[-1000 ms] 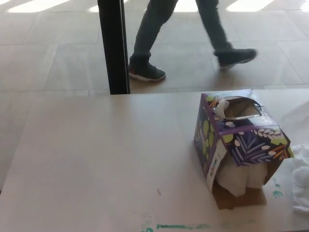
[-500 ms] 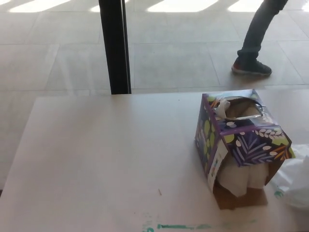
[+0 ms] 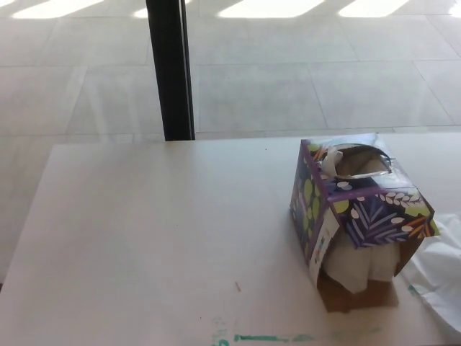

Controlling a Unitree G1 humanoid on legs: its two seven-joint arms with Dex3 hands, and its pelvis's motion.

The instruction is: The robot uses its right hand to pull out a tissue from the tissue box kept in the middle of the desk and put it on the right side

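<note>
No robot hand in view so finger state unknowable, tissue box (image 3: 358,220) upright right of desk (image 3: 158,238) centre with torn front, tissue (image 3: 330,160) poking from top slot, loose tissue (image 3: 441,277) already at right edge; next probably it is left lying there, with no new pull.

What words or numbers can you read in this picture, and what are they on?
None can be read.
The tissue box shows only leaf and dot patterns; the white flap on its torn side is too blurred to tell if it has print.
The green marks on the desk are smudges, not letters.
</note>
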